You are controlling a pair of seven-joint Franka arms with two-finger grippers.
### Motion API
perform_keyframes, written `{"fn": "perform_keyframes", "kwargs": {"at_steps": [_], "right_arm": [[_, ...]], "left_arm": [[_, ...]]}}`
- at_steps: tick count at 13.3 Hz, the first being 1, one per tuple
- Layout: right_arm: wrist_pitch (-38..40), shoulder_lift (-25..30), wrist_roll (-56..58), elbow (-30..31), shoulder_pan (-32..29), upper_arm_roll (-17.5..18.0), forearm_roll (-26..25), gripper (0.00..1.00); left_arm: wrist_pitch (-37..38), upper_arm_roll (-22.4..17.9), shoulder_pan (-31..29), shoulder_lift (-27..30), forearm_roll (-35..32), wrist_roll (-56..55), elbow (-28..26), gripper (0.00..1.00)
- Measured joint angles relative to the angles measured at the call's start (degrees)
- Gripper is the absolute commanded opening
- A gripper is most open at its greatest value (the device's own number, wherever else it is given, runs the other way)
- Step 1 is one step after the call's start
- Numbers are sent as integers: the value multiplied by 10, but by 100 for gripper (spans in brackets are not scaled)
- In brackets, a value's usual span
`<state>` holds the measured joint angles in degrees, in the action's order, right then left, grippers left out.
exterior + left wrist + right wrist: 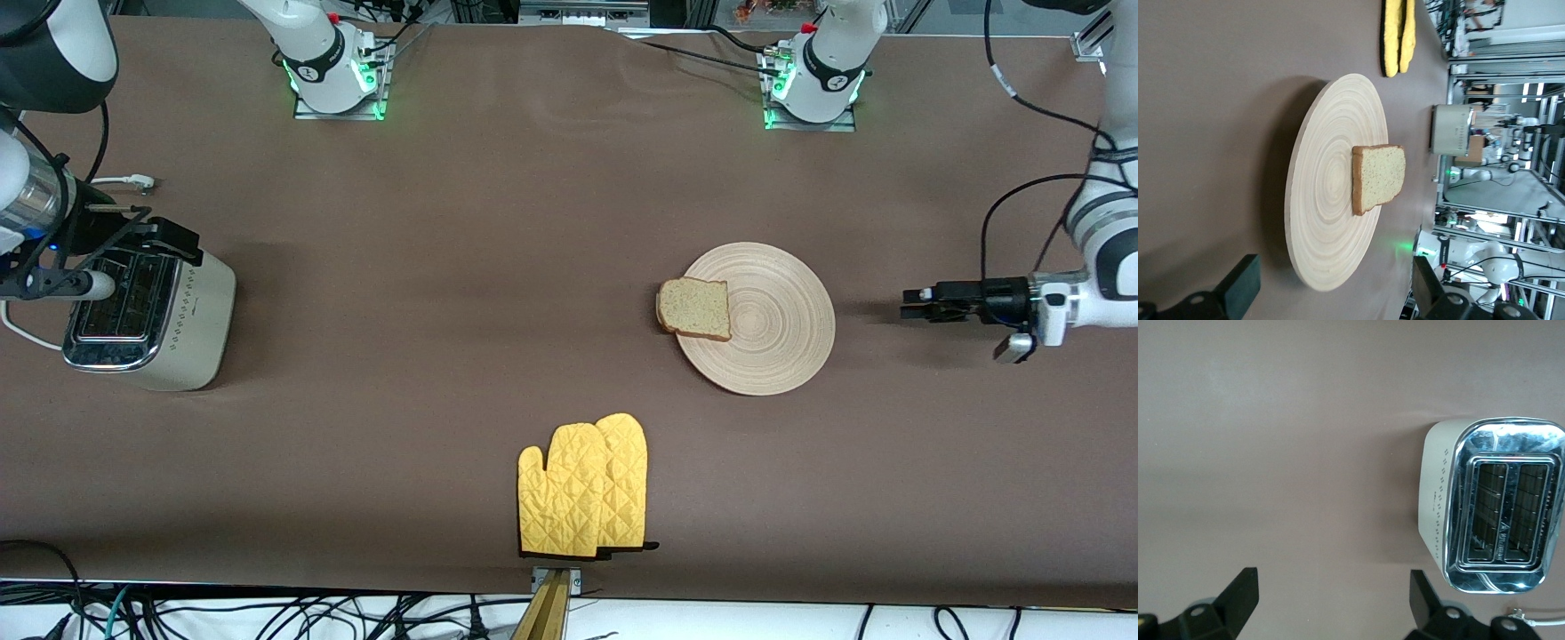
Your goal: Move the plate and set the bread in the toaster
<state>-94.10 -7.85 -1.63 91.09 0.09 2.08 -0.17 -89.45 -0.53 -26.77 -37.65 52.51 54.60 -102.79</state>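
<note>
While my left gripper (909,303) hangs open beside the plate (782,342), the bread (695,308) lies on its rim: soft, light, crumbly; I judge a crust-edge grip best. My right gripper (1331,600) waits open over the toaster (156,324).

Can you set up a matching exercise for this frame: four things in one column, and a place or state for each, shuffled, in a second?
Things:
1. bread
2. toaster
3. oven mitts
4. left gripper

Places or states:
A. yellow, lying nearest the front camera
B. fingers open, low beside the plate, toward the left arm's end of the table
C. at the right arm's end of the table, slots empty
D. lying on the plate, overhanging its rim

Pairs: 1-D, 2-C, 3-A, 4-B
</note>
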Motion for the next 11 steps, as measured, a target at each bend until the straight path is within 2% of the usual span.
{"fn": "perform_keyframes", "kwargs": {"at_steps": [4,7,10,11], "right_arm": [[-1,-21,-4,0,1,0,0,100],[-1,-33,-4,0,1,-1,0,100],[-1,-37,-4,0,1,0,1,100],[-3,-40,-4,0,3,0,3,100]], "left_arm": [[-72,9,12,-15,95,101,-83,100],[-83,14,23,-15,122,113,-109,100],[-117,34,38,-20,184,146,-142,99],[-128,38,51,-19,196,149,-146,94]]}}
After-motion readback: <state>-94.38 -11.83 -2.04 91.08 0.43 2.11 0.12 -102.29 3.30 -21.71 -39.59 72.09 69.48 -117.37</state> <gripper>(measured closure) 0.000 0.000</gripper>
